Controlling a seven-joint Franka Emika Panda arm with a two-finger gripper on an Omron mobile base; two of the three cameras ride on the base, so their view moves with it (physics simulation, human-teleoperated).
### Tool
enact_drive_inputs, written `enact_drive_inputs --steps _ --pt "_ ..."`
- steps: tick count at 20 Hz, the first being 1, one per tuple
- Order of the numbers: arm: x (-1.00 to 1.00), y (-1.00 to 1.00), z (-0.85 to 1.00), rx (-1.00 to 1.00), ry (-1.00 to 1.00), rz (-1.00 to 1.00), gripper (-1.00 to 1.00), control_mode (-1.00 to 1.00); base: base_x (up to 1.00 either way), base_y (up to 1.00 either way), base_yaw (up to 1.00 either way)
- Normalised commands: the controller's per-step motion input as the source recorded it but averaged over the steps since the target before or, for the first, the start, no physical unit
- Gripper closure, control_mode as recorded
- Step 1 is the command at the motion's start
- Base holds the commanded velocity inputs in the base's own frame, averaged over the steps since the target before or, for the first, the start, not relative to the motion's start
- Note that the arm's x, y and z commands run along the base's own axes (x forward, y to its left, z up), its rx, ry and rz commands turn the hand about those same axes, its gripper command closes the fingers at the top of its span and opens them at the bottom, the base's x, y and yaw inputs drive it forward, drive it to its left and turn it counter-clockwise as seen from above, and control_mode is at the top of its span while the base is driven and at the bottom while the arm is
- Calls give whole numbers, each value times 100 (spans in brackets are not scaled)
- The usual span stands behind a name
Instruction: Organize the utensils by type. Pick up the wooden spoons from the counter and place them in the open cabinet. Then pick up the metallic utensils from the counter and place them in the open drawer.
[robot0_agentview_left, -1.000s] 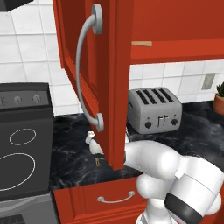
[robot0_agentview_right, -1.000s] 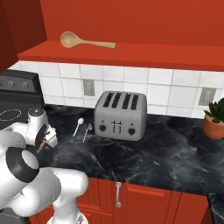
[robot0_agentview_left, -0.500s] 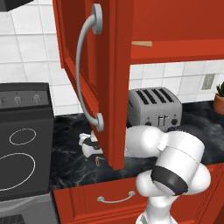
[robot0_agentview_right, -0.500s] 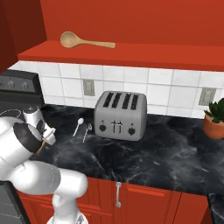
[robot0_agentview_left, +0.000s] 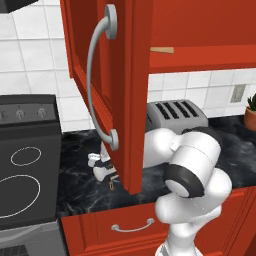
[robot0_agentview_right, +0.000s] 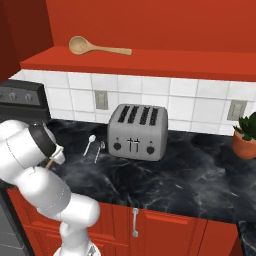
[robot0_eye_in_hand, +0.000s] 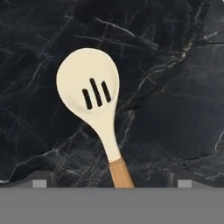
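Note:
A slotted wooden spoon (robot0_eye_in_hand: 89, 89) with a pale bowl and orange-brown handle lies flat on the black marble counter (robot0_eye_in_hand: 175, 109). My gripper (robot0_eye_in_hand: 111, 183) hangs open right above it, the handle running between the two fingertips (robot0_eye_in_hand: 39, 182). From the left base, the gripper (robot0_agentview_left: 106, 175) sits low over the counter behind the open cabinet door (robot0_agentview_left: 117, 75). A second wooden spoon (robot0_agentview_right: 97, 47) rests on the cabinet shelf (robot0_agentview_right: 150, 65). Two thin metallic utensils (robot0_agentview_right: 95, 146) lie on the counter (robot0_agentview_right: 200, 175) left of the toaster. A red drawer front (robot0_agentview_left: 132, 227) shows below the counter edge; I cannot tell whether it is pulled out.
A grey four-slot toaster (robot0_agentview_right: 139, 131) stands at the back of the counter. A black stove (robot0_agentview_left: 27, 165) borders the counter on the left. A potted plant (robot0_agentview_right: 245, 142) sits far right. The cabinet door's long curved handle (robot0_agentview_left: 95, 80) hangs just above the hand.
The arm's elbow has swung up and towards the cameras, now covering most of the hand in the right base view. The hand stays low over the counter, jaws still open.

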Motion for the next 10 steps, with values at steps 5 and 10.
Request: enact_drive_inputs --steps 5,10 --pt "19 0 -28 -5 4 0 -100 -100 0 0 0" --pt "12 0 -28 -2 9 0 -100 -100 0 0 0"
